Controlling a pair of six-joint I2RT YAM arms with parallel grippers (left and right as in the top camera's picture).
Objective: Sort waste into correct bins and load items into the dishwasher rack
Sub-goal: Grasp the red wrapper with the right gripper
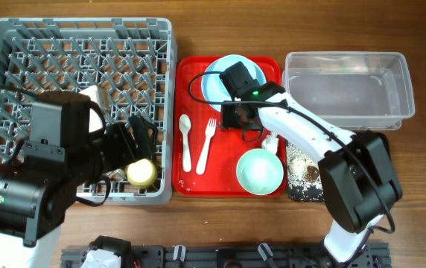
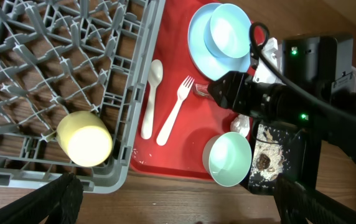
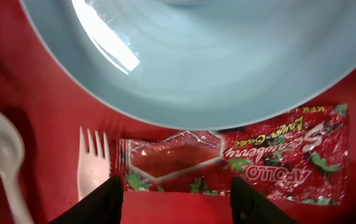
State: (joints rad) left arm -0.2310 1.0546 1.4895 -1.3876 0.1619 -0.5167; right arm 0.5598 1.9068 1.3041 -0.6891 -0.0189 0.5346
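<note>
Filling the left of the table with the rack, grey pegs standing upright. Hanging over its near half with the left arm, the left gripper spreading wide and gripping nothing. Showing the cup resting in the rack's near right corner, below that gripper and apart from its fingers.

Passing on to the red tray, just right of the rack: carrying the spoon and fork side by side on its left part, the plate at its far end with a blue bowl sitting on it, and a mint bowl at its near right corner.

Reaching in from the near right with the right arm, over the plate's near edge. Holding the right gripper parted and empty, one finger at each side of the left part of the wrapper, leaving any contact with it unclear. Showing the wrapper lying flat on the red tray, just near of the plate and right of the fork's tines.

Showing the napkin crumpled at the red tray's right edge, between the right arm and the mint bowl. Sitting just right of that with the black tray, scraps scattered in it. Ending at far right with the clear tub, just far of the black tray.
</note>
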